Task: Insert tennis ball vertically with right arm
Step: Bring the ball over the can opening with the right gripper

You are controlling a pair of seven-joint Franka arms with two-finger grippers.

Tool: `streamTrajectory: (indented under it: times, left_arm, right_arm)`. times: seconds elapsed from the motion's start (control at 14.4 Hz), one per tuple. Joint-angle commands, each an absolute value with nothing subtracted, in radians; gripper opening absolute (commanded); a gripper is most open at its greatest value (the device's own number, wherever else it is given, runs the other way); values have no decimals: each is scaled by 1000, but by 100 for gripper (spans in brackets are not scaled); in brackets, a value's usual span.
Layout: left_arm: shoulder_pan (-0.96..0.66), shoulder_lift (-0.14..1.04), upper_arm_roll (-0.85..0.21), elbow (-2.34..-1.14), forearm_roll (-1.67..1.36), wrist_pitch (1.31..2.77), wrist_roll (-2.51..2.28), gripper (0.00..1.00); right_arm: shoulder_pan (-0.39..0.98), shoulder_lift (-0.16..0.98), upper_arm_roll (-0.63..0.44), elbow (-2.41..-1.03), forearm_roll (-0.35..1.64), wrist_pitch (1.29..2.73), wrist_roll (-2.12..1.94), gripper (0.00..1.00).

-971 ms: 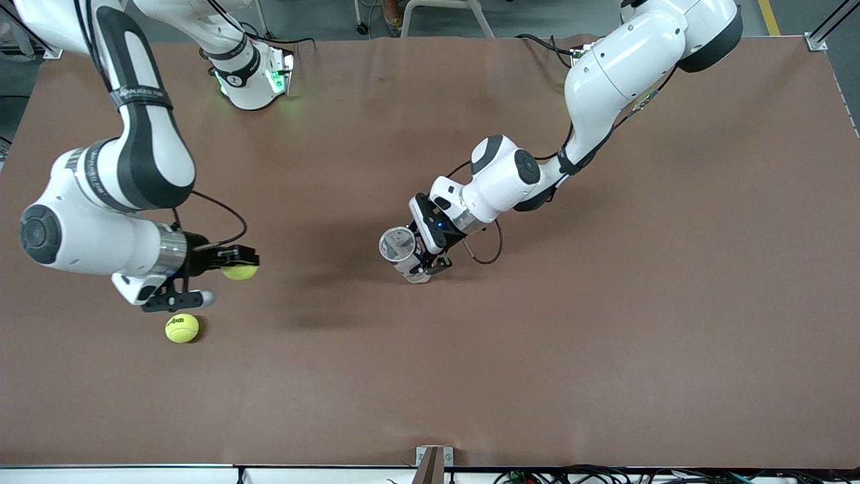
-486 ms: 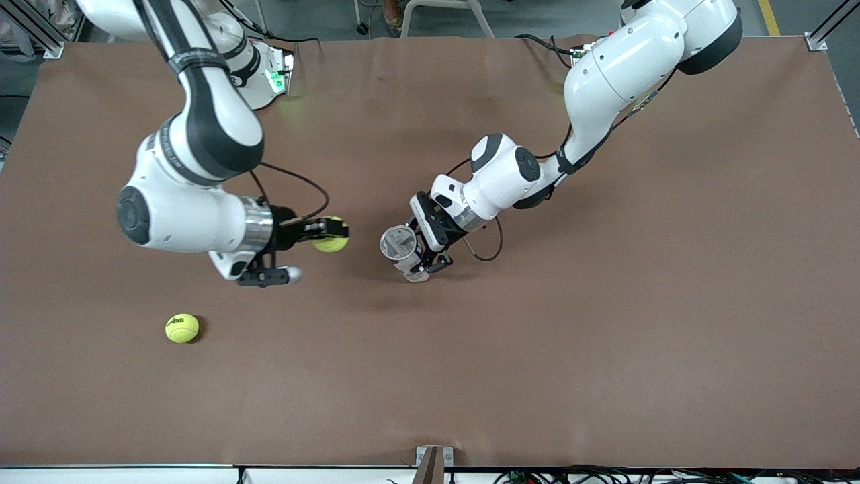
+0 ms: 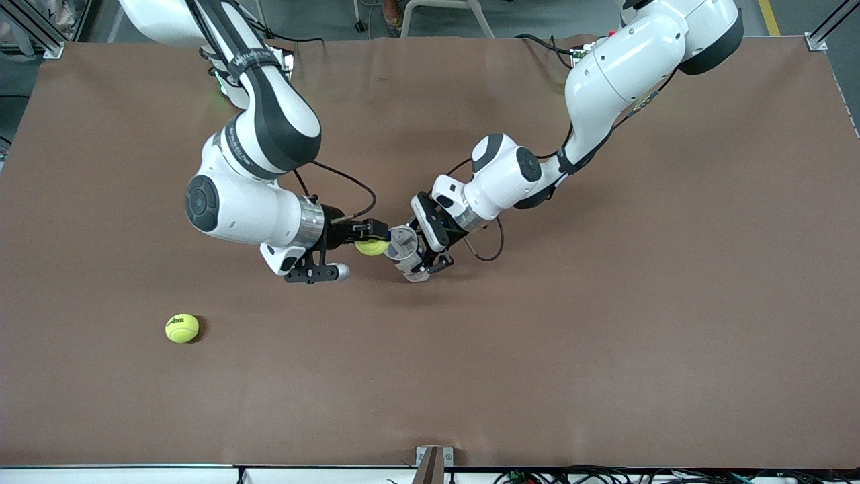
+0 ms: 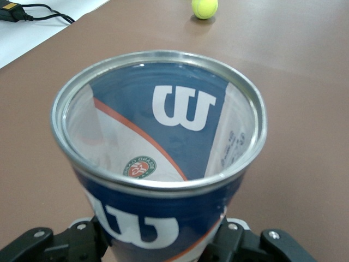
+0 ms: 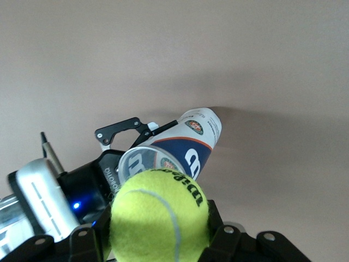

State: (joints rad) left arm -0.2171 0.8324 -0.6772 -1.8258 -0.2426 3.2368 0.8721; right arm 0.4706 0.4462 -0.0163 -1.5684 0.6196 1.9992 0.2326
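One brown table [image 3: 605, 336] (matte), spare ball [image 3: 182, 328] resting

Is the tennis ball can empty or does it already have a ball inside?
Empty: the left wrist view looks into the open can and shows only its printed inner wall, no ball.

A brown table [image 3: 605, 336] fills the view, and 1 loose tennis ball [image 3: 182, 328] lies on it toward the right arm's end, on the part nearer to the front camera, well apart from everything else. At the middle of the table's near edge sits a small metal bracket [image 3: 433, 464], and a bundle of cables [image 3: 605, 476] runs along that edge toward the left arm's end. Off the table, near the robots' bases, stand the white legs of a stool [image 3: 443, 13].
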Motion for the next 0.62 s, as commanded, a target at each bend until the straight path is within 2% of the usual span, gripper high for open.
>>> streamTrajectory:
  times: [0.0, 0.55]
  left_arm:
    - [-202, 841, -690, -1853, -267, 3247, 888, 70]
    - [-202, 841, -692, -1853, -265, 3247, 888, 70]
  right_arm:
    - [498, 475, -23, -1554, 643, 2005, 245, 36]
    - [531, 503, -23, -1520, 641, 2003, 305, 36]
